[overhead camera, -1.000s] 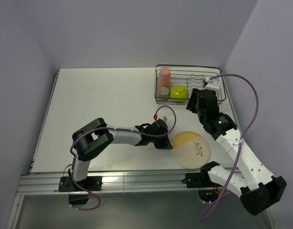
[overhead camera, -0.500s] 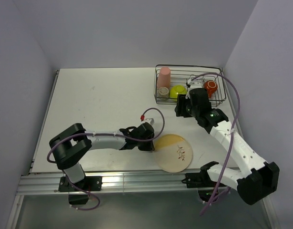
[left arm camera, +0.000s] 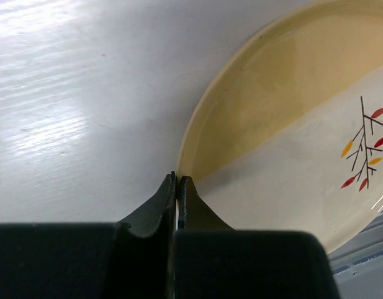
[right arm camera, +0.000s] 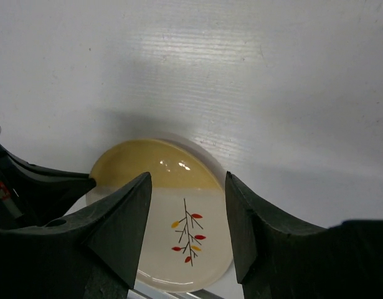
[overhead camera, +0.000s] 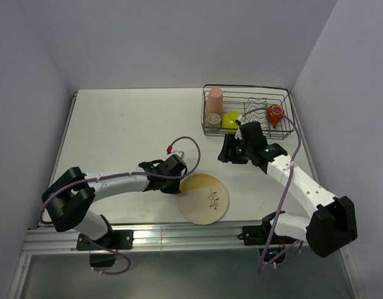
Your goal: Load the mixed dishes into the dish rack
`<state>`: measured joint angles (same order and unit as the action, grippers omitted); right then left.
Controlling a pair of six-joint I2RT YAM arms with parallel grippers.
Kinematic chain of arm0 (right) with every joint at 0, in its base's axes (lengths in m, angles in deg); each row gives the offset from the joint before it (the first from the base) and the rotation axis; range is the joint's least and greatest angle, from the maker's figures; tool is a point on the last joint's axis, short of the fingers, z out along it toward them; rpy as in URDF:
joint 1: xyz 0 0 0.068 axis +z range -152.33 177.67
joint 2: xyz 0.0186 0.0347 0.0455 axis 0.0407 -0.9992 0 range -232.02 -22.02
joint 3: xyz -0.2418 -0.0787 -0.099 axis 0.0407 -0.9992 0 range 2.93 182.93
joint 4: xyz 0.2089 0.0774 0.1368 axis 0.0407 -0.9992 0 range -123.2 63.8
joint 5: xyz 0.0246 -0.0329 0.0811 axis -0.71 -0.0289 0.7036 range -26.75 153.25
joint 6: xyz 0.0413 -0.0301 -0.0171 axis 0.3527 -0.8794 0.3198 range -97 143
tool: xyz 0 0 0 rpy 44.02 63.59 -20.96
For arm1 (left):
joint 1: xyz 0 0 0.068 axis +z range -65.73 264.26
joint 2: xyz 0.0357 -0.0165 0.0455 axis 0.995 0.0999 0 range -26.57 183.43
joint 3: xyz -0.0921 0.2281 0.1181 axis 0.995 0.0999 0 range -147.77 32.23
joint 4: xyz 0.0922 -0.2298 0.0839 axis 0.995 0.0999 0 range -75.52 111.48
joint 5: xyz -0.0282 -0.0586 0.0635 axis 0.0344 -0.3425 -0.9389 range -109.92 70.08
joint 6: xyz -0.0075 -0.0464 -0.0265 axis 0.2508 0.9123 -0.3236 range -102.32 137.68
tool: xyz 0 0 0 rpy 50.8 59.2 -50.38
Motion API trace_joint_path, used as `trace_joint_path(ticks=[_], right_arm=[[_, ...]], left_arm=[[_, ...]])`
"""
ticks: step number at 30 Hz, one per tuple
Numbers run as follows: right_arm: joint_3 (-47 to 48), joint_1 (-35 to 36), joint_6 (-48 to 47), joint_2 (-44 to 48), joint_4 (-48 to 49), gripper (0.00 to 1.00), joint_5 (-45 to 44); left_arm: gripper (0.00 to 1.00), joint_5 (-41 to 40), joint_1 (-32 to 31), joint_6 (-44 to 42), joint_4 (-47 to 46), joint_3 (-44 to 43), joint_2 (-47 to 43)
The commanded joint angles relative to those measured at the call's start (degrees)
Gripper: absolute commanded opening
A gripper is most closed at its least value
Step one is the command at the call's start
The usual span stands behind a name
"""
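Plate (overhead camera: 205,198) lies flat on the counter (overhead camera: 129,131) near its front edge, well apart from the rack (overhead camera: 244,86); my left tool (left arm camera: 177,179) has its fingers pressed together, tips touching the plate's left rim; whether they pinch it I cannot tell; my right tool (overhead camera: 228,151) hangs over the counter just before the rack, fingers apart, empty; in the rack sit the pink tumbler (overhead camera: 213,99), small cup (overhead camera: 212,119), green bowl (overhead camera: 230,119) and orange mug (overhead camera: 275,114).
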<state>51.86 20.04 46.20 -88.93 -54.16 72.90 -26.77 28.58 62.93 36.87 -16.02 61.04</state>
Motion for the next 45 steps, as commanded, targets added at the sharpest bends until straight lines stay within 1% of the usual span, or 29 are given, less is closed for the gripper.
trace_joint_path(ticks=[1,2,4,9,12,15,19,22,24,26,27,30,32,35,36,37,39,40,45], right_arm=[[-1.2,0.3,5.2,0.4,0.7,0.58,0.7],[-2.9,0.4,5.5,0.5,0.9,0.58,2.5],[-4.5,1.3,7.0,1.1,0.9,0.57,3.1],[-8.2,4.6,9.8,3.0,-0.1,0.57,-1.1],[-11.0,6.1,11.5,3.1,1.3,0.57,-0.9],[-13.2,8.5,12.9,1.2,4.3,0.57,-0.2],[-13.8,12.3,15.1,-1.1,6.4,0.56,-2.3],[-14.4,14.3,17.2,0.7,8.1,0.56,-2.2],[-15.2,15.2,18.8,4.1,8.9,0.56,-2.4],[-17.3,16.5,22.2,7.0,10.4,0.59,-2.9],[-18.2,16.9,23.6,10.1,11.2,0.60,-2.8],[-21.7,18.1,31.2,16.3,12.8,0.62,-3.2],[-23.0,19.7,32.9,18.3,13.6,0.64,-2.8],[-21.9,21.9,34.1,18.3,11.4,0.67,-2.4],[-22.0,22.2,34.5,18.1,12.3,0.68,-1.7],[-22.9,22.3,35.0,18.0,13.3,0.71,0.8],[-24.5,22.9,37.5,18.0,16.3,0.72,3.5],[-26.3,23.2,38.4,18.1,19.4,0.73,5.4],[-30.7,26.1,42.8,19.5,24.9,0.76,4.6]], left_arm=[[0.00,-1.8,2.5,-2.6,2.1,0.3,-3.8],[0.00,-1.8,3.0,-2.6,2.2,0.4,-4.3],[0.00,-1.7,4.9,-2.9,2.4,0.4,-5.9],[0.00,-1.6,9.3,-3.9,3.5,-0.5,-8.1],[0.00,-1.1,10.8,-4.6,3.6,-1.1,-8.3],[0.00,0.2,11.0,-5.0,2.8,-1.2,-7.6],[0.00,1.8,11.1,-4.9,1.8,-0.6,-6.2],[0.00,2.2,11.0,-4.4,1.3,0.0,-6.6],[0.00,2.0,11.1,-4.2,1.4,0.2,-7.6],[0.00,1.8,11.1,-3.9,2.3,-0.2,-8.2],[0.00,1.8,11.1,-3.9,2.7,-0.6,-8.6],[0.00,1.9,11.2,-3.7,3.8,-1.7,-9.1],[0.00,1.8,11.1,-3.6,4.4,-2.0,-9.4],[0.00,1.8,11.6,-3.9,4.9,-3.0,-9.4],[0.00,1.8,11.9,-4.0,5.0,-3.5,-9.3],[0.00,1.9,12.1,-4.2,5.2,-3.8,-9.2],[0.00,1.8,12.6,-4.6,5.6,-4.5,-9.0],[0.00,1.8,12.8,-4.7,5.7,-4.6,-9.0],[0.00,1.7,15.7,-6.1,7.0,-4.6,-10.4]])
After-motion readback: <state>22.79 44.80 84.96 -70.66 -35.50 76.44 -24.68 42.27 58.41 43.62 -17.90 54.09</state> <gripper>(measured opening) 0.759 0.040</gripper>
